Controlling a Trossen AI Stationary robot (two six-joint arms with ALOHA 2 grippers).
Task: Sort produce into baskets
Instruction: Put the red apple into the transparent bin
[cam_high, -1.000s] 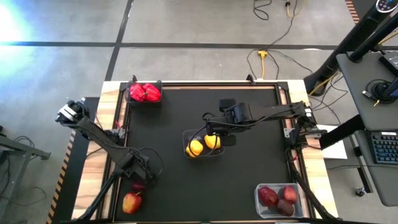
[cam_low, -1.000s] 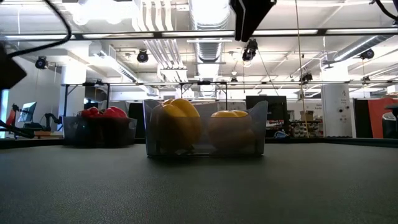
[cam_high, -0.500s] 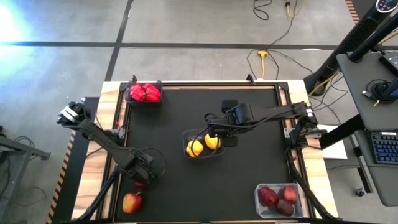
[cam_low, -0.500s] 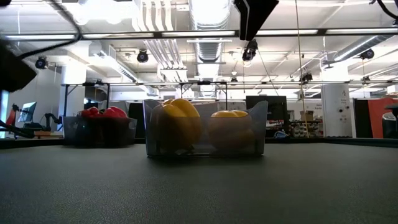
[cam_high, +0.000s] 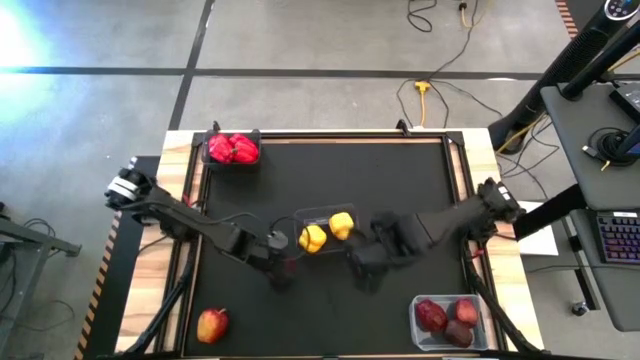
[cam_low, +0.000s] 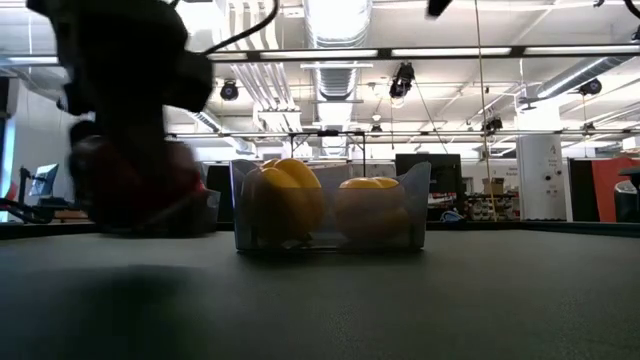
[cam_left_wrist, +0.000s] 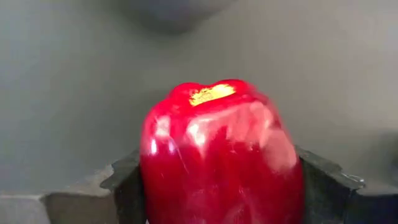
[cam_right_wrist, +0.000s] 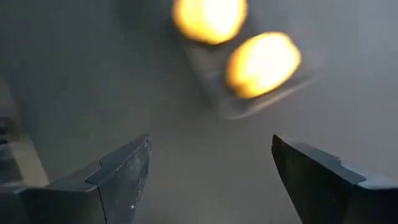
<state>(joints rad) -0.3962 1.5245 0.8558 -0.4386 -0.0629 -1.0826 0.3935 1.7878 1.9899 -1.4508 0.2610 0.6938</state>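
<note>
At mid-desk, just beside the clear basket (cam_high: 325, 232) of smooth yellow peppers (cam_high: 313, 238), the left gripper (cam_high: 281, 264) is now seen, its jaws pinching a glossy, rounded red apple (cam_left_wrist: 221, 155) lifted from the near-left edge. The right gripper (cam_high: 362, 268) has been swung clear, jaws spread and empty. One apple (cam_high: 211, 325) is left unsorted.

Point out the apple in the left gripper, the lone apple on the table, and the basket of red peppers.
apple in the left gripper (cam_left_wrist: 221, 158): left wrist view, middle of its skin.
lone apple (cam_high: 211, 325): high view, its centre.
basket of red peppers (cam_high: 256, 160): high view, its near right rim.
</note>
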